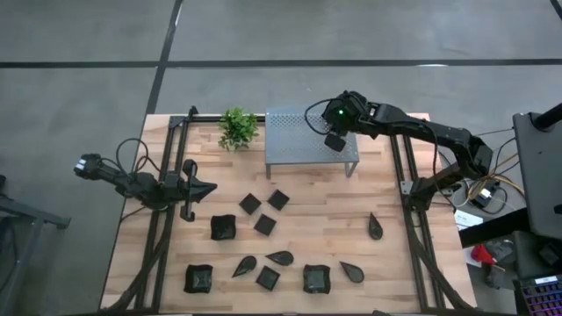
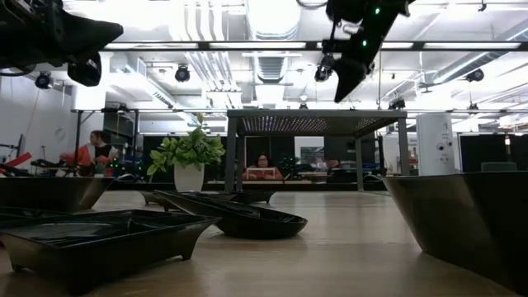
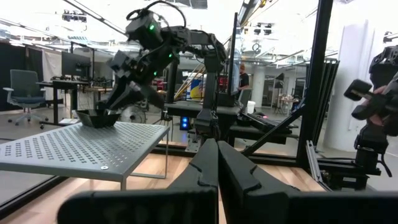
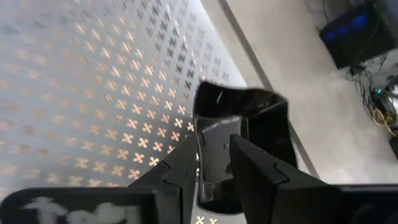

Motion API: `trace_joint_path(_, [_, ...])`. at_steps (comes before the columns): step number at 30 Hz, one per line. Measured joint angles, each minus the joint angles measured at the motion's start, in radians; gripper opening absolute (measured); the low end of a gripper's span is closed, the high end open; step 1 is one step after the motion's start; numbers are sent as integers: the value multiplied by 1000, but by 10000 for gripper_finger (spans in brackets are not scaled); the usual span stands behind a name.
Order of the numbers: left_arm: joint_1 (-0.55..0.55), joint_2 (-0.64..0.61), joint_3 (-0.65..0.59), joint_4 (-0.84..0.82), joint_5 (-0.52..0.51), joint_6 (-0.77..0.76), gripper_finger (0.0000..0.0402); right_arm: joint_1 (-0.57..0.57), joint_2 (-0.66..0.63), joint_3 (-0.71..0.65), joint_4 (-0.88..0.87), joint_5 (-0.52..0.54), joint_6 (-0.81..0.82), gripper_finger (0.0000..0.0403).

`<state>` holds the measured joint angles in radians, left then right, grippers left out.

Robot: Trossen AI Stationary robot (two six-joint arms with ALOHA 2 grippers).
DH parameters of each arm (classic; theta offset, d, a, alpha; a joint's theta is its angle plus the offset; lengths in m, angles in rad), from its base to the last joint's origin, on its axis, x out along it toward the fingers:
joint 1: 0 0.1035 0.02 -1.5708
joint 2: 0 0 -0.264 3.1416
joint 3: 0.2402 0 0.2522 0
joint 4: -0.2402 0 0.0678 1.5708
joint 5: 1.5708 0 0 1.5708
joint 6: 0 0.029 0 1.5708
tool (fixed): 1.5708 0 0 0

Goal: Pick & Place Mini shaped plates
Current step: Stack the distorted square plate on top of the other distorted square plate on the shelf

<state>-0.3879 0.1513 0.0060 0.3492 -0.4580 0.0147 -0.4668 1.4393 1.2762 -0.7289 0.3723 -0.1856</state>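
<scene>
High view: the right tool (image 1: 335, 140) has released a mini plate (image 1: 334, 141) on the shelf (image 1: 299, 132), right of centre.

Left wrist view: plate resting near the shelf's edge; left tool (image 3: 217, 163) pressed together, idle.

Right wrist view: plate down and released, tool moving away from the rim.

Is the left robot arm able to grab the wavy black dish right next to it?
Probably yes. The left gripper hangs shut just beside that wavy dish, with bare table between them and nothing blocking. It must open first.
</scene>
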Motion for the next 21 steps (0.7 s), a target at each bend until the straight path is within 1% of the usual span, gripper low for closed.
trace_joint_path(4, [0,0,0,0,0,0,0,41,-49,7,0,-11,27,102])
trace_joint_path(9, [0,0,0,0,0,0,0,138,-102,7,2,-34,72,99])
trace_joint_path(16, [0,0,0,0,0,0,0,317,-131,7,8,-128,153,82])
trace_joint_path(21, [0,0,0,0,0,0,0,466,-109,6,11,-146,184,69])
